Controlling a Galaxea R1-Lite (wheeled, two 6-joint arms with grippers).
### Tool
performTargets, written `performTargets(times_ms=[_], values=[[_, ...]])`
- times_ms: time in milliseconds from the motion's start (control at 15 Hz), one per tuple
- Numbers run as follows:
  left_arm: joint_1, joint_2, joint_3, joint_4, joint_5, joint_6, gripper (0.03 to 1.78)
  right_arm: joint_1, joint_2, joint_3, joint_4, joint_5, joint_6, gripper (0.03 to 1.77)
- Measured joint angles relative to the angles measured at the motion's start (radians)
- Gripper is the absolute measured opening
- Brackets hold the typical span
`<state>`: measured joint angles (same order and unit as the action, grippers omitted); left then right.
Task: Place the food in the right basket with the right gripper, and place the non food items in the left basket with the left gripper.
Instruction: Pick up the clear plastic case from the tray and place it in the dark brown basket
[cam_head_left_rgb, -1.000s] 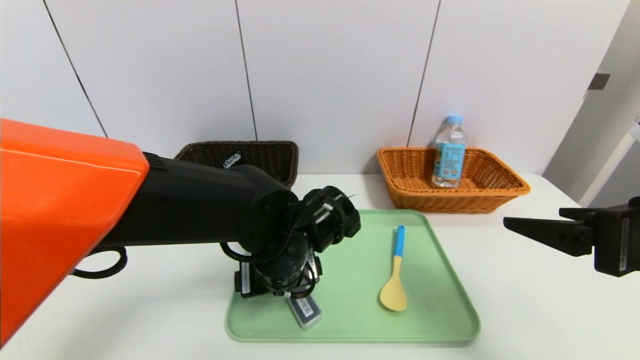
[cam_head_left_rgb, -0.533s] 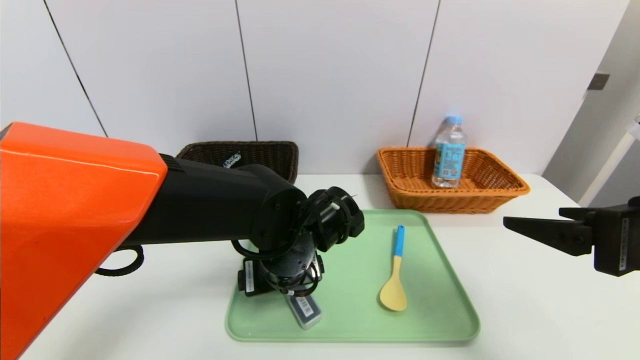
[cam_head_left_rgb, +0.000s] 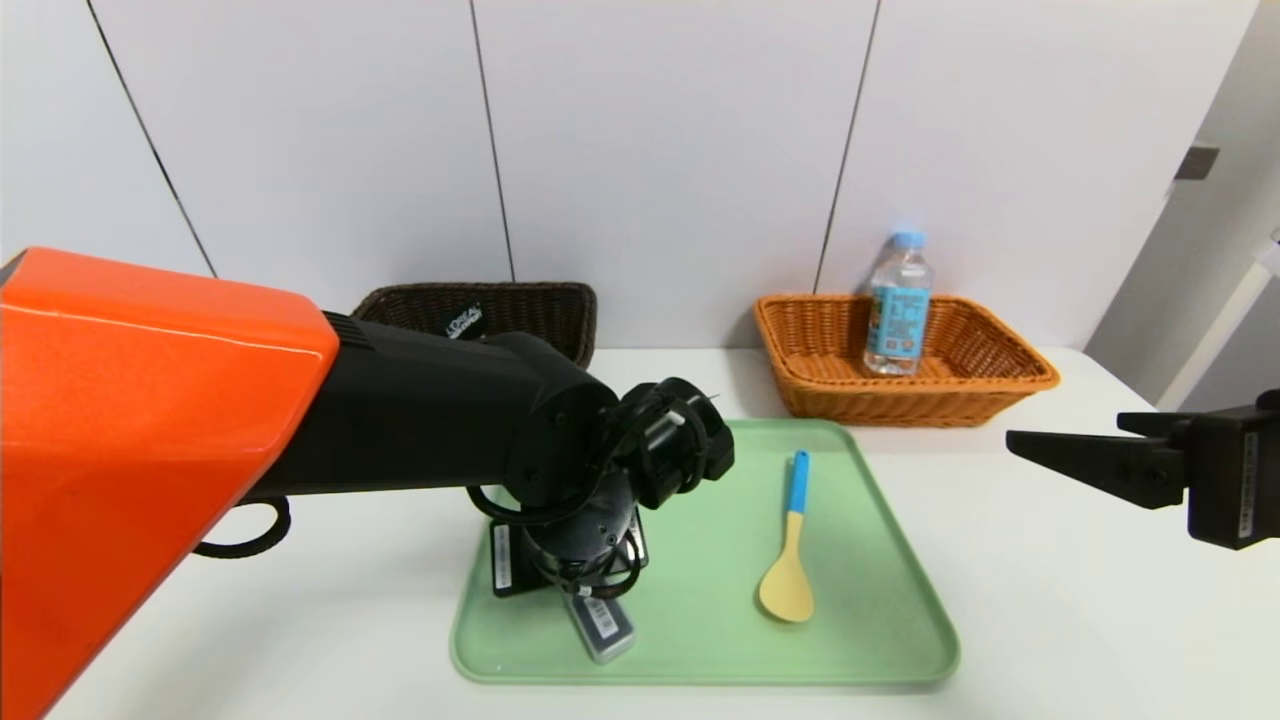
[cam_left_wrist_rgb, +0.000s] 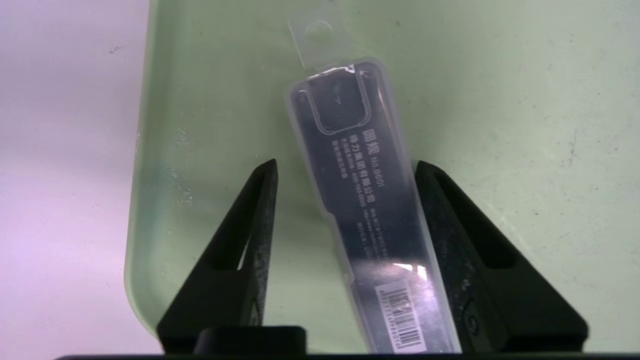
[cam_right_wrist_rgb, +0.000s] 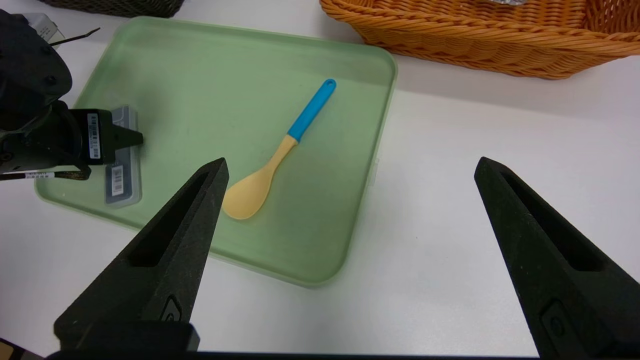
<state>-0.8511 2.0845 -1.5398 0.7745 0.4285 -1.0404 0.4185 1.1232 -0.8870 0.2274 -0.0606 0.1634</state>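
Left hand (cam_left_wrist_rgb: 345, 170) straddles the clear plastic case (cam_left_wrist_rgb: 367, 215) on the green tray (cam_head_left_rgb: 880, 640).
Fingers apart, case lying flat between them at the tray's front-left corner; right hand (cam_right_wrist_rgb: 350, 170) hovers wide open over the desk's right edge.

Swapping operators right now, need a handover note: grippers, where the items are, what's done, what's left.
Left gripper: open, down over the near left corner of the green tray, fingers either side of the clear plastic case, not closed on it.
Right gripper: open, empty, parked above the table to the right of the tray.
Done: water bottle stands in the orange right basket.
Left: close on the case and take it to the dark left basket, which already shows a black package. Then the spoon, lying on the tray, also goes left.
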Motion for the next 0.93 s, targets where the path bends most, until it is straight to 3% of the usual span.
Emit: performTargets(times_ms=[133,200,733,933], values=[[-0.003,-0.001,0.000,0.000,-0.014,-0.001,0.78,0.000,0.000,-0.001,-0.002,0.000,0.000,1.70],[-0.003,-0.003,0.000,0.001,-0.018,0.000,0.62,0.000,-0.001,-0.001,-0.002,0.000,0.000,1.70],[0.005,-0.069,0.000,0.036,-0.023,0.011,0.60,0.003,-0.001,-0.004,-0.001,0.000,0.000,1.70],[0.046,-0.137,-0.008,0.032,-0.020,0.069,0.60,0.002,-0.005,-0.002,-0.002,0.000,0.000,1.70]])
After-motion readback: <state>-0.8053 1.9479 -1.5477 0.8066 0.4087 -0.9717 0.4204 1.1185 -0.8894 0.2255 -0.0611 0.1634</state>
